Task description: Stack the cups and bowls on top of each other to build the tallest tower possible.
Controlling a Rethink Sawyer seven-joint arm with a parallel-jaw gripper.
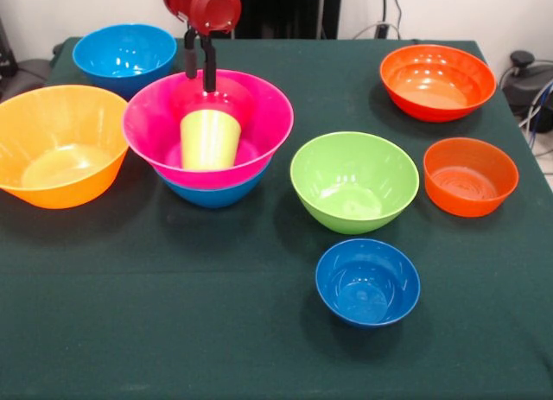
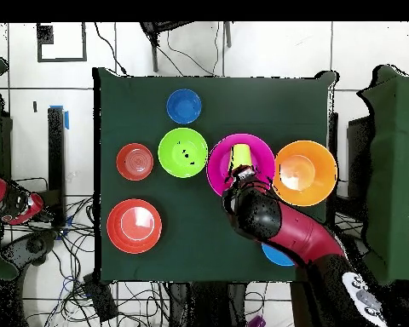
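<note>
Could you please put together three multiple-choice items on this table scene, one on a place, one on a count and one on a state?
1. Where does the lime cup stand?
A. Inside the pink bowl
B. Inside the green bowl
C. On the bare cloth

2. How many blue bowls show in the front view?
A. One
B. Two
C. Three

3. How does the cup stand?
A. Upright, mouth up
B. Upside down
C. On its side

Answers:
1 A: pink walls ring the cup.
2 C: one at the far corner, one under the pink bowl, one small in front.
3 C: its closed, narrower end points away from the pincer.
</note>
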